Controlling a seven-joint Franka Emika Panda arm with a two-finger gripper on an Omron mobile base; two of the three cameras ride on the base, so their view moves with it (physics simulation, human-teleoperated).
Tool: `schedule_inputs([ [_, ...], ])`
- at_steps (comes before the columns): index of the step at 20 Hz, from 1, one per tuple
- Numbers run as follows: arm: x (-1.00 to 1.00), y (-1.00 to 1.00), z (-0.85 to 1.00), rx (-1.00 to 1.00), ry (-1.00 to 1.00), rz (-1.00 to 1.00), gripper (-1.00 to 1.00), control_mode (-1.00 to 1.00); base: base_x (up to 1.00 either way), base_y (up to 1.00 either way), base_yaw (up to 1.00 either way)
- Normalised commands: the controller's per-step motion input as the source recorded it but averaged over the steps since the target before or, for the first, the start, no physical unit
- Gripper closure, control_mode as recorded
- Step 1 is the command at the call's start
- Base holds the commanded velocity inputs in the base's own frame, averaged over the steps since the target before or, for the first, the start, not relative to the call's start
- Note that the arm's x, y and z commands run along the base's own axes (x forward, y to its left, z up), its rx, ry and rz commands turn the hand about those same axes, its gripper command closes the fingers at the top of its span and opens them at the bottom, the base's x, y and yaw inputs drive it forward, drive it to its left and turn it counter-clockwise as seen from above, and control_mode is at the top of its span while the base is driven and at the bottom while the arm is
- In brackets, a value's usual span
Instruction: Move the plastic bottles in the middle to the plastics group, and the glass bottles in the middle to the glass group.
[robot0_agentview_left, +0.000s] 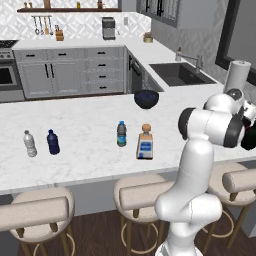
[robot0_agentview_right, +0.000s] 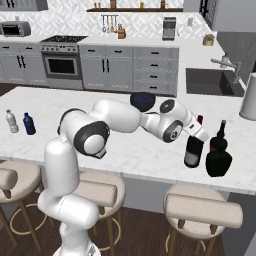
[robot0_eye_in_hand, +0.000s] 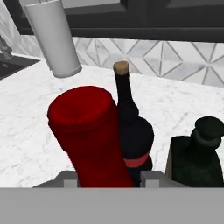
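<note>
Jaws clamped on wine bottle (robot0_agentview_right: 193, 148) at its red foil neck (robot0_eye_in_hand: 89, 131), bottle upright, long axis vertical, base on surface (robot0_agentview_right: 140, 150) near front edge.
Just beside it: glass group (robot0_agentview_right: 218, 152), right end. Water bottle (robot0_agentview_left: 121, 134) and squarish clear bottle (robot0_agentview_left: 145, 143) upright mid-surface; plastics group (robot0_agentview_left: 41, 142) left end.

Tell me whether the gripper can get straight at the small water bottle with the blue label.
Probably not yet: the gripper is far right, seemingly shut on the wine bottle; the water bottle stands unobstructed mid-counter.
</note>
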Motion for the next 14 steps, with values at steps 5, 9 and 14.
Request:
schedule_inputs([
  [5, -0.12, 0.3, 0.1, 0.01, -0.04, 0.0, -1.0, -1.0, 0.0, 0.0, 0.0],
  [9, -0.03, 0.35, 0.21, 0.0, -0.08, 0.0, -1.0, -1.0, 0.0, 0.0, 0.0],
  [14, -0.07, 0.36, 0.17, 0.0, -0.08, 0.0, -1.0, -1.0, 0.0, 0.0, 0.0],
])
